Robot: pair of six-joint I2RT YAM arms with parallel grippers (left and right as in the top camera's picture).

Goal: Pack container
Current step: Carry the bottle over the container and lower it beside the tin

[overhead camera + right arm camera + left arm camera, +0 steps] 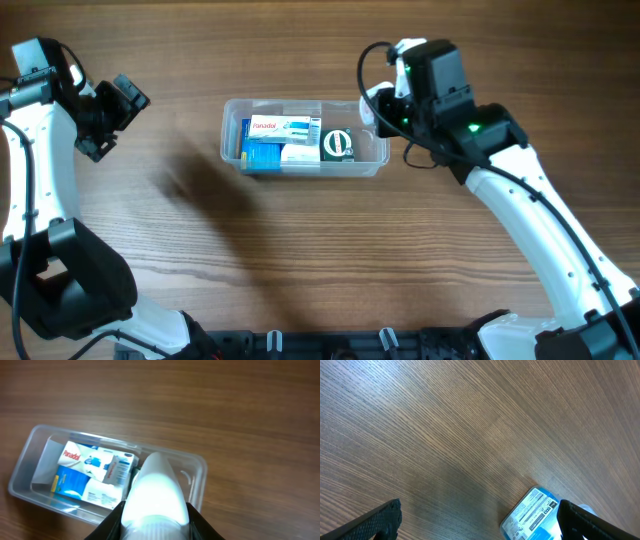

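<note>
Wood-grain tabletop runs under the whole scene. At far left, the left gripper hangs over a blue-and-white pack on the wood, well apart from the tub, its fingers spread wide with nothing between them. The container lies in the middle of the table. It holds a Panadol box, a blue box against it and a green box with a round white logo toward its right end. Over that right end, the right gripper clamps a white rounded object.
</note>
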